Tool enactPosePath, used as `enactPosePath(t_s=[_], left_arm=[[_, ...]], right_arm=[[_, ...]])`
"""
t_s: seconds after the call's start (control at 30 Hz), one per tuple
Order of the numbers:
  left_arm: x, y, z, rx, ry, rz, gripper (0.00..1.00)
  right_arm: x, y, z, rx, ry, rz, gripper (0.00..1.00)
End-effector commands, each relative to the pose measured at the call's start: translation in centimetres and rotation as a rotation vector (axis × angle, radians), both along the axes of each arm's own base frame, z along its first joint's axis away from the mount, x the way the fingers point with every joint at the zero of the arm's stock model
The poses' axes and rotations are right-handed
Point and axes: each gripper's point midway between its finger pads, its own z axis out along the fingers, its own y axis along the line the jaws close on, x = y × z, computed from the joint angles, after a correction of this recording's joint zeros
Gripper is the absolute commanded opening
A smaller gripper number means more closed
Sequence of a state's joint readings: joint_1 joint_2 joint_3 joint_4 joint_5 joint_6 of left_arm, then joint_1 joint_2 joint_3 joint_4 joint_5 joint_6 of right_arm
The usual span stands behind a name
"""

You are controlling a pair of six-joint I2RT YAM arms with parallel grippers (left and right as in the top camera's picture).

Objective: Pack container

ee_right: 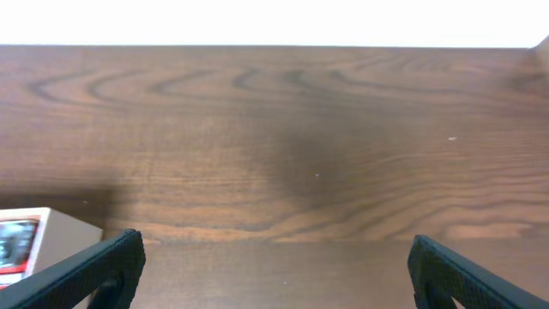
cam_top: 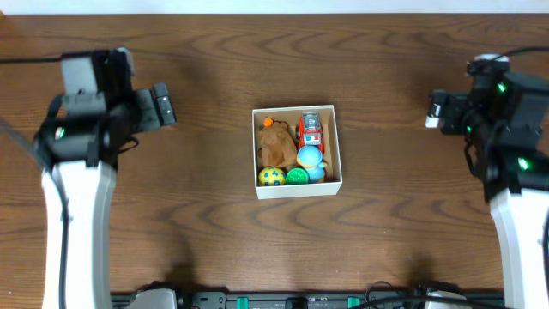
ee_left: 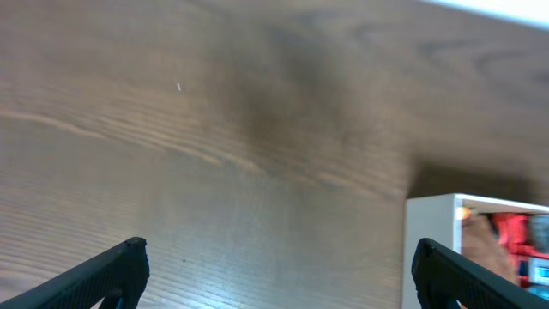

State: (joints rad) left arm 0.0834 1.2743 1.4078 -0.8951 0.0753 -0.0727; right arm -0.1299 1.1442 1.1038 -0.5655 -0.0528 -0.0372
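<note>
The container (cam_top: 297, 190), a small square white box, stands at the middle of the wooden table. It holds several toys: a brown plush (cam_top: 275, 146), a red toy (cam_top: 310, 129), a light blue ball (cam_top: 308, 157), a yellow ball (cam_top: 272, 177) and a green ball (cam_top: 297, 176). My left gripper (cam_top: 163, 105) is open and empty, well to the left of the box. My right gripper (cam_top: 435, 110) is open and empty, well to the right. The box corner shows in the left wrist view (ee_left: 433, 249) and in the right wrist view (ee_right: 60, 236).
The brown wooden table (cam_top: 214, 232) spreads all around the box. Its far edge runs along the top of the overhead view. Black fixtures (cam_top: 292, 300) line the near edge.
</note>
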Motion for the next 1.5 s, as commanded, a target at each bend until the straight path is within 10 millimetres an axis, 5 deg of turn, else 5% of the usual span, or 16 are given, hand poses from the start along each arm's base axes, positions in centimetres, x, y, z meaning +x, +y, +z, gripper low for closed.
enactPosePath(t_s=[0.0,0.23,0.43,0.67,0.8,1.0,1.47], left_arm=[[-2.7,-0.3,2.3,0.022,-0.085,-0.016,0.98],[-9.6,-0.7,3.5,0.043,-0.273,-0.008,0.98],[-15.1,-1.1,2.7,0.052,-0.386,-0.006,0.98],[-19.6,-1.5,0.6,0.028,-0.396,0.012,0.98],[-20.5,-1.6,0.4,0.008,-0.404,0.028,0.98],[-20.5,-1.6,0.3,0.008,-0.402,0.027,0.98],[-20.5,-1.6,0.3,0.008,-0.401,0.027,0.98]], right_arm=[[-2.4,-0.6,2.6,0.005,-0.053,-0.071,0.99],[-8.8,0.6,6.4,0.009,-0.156,-0.059,0.99],[-14.8,2.0,7.7,0.005,-0.230,-0.029,0.99],[-22.6,2.9,6.3,0.012,-0.285,-0.022,0.99],[-25.9,3.3,4.7,0.011,-0.304,-0.008,0.99],[-27.7,3.6,3.0,0.016,-0.294,0.012,0.99],[-27.7,3.7,2.9,0.017,-0.293,0.021,0.99]])
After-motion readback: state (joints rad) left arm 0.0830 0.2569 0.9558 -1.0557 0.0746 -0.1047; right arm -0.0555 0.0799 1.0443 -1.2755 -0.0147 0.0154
